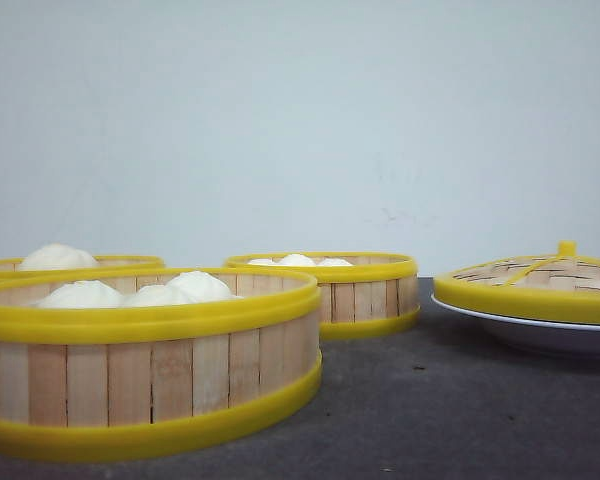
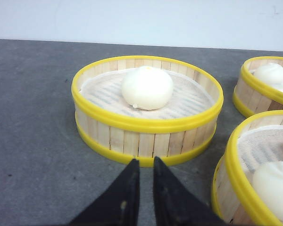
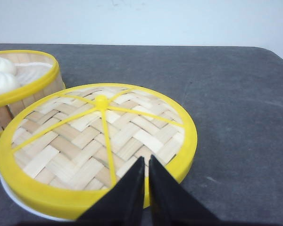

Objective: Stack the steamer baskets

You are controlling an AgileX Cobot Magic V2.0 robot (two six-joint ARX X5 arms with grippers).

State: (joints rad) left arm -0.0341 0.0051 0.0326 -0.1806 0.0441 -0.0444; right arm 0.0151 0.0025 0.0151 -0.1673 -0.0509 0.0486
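Three steamer baskets with pale slat walls and yellow rims stand on the dark table. The nearest (image 1: 150,375) holds three white buns. Another (image 1: 120,263) sits behind it, and the third (image 1: 365,295) stands at the middle. In the left wrist view, a basket with one bun (image 2: 146,136) lies just ahead of my left gripper (image 2: 146,162), whose black fingers are slightly apart and empty, tips short of the bottom rim. Two more baskets (image 2: 262,92) (image 2: 236,174) show at the side. My right gripper (image 3: 146,160) is shut and empty over the near edge of the lid. Neither gripper shows in the front view.
A domed woven lid (image 1: 530,285) with yellow rim and knob rests on a white plate (image 1: 540,335) at the right. In the right wrist view, the lid (image 3: 85,136) lies beside a basket (image 3: 33,87). A pale wall stands behind the table.
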